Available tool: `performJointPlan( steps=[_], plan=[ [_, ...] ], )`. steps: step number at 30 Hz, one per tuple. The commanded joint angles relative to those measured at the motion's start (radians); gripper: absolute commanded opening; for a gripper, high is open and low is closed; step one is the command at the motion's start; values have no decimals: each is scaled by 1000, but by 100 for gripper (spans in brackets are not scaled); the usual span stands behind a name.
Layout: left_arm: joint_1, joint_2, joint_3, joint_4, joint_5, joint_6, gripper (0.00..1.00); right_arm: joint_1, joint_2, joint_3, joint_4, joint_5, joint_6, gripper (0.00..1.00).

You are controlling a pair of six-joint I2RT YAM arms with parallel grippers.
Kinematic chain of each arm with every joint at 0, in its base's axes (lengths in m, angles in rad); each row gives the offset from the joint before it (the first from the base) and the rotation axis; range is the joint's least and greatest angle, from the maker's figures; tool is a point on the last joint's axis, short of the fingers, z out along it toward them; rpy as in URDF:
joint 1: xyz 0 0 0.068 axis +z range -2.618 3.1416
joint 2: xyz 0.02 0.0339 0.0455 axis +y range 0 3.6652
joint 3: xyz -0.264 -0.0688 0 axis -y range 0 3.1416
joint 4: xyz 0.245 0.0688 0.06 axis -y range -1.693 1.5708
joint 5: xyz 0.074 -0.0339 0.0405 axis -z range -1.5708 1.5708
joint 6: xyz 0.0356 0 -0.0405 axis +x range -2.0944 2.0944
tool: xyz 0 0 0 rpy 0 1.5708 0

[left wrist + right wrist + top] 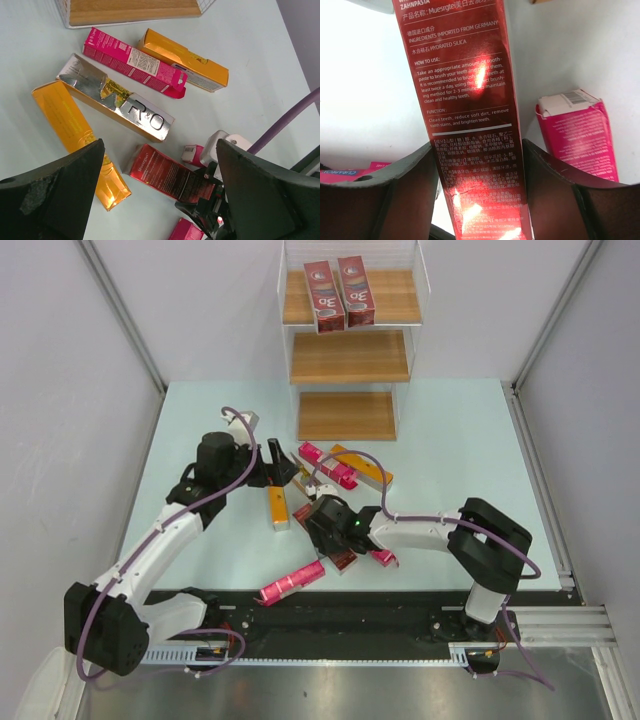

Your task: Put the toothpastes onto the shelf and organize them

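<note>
The shelf (350,357) stands at the far middle with two dark red cartons (338,292) lying flat on its top board. My right gripper (326,527) (480,165) is shut on a dark red carton (465,75) that lies on the table, also in the left wrist view (160,172). My left gripper (272,470) (160,147) is open and empty, hovering above the loose cartons. Below it lie a pink carton (132,62), an orange one (182,60), a silver and gold one (115,97) and another orange one (75,135).
A pink carton (292,582) lies near the table's front edge. A small pink carton (577,135) lies just right of my right fingers. The shelf's two lower boards (348,415) are bare. Grey walls close in both sides.
</note>
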Motion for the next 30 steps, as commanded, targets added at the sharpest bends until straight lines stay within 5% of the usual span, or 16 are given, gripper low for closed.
performJointPlan(
  steps=[1,12,21,30],
  plan=[
    [-6,15,-5,60,57,-24,100,-7,-35,-28,-81,98,42,37],
    [-4,47,-10,121,125,-74,100,-12,-236,-28,-90,210,42,15],
    [-7,127,-71,372,383,-250,100,17,-402,-28,-99,334,62,9],
    [-75,202,-122,640,469,-425,100,37,-509,-28,-76,408,62,8]
  ],
)
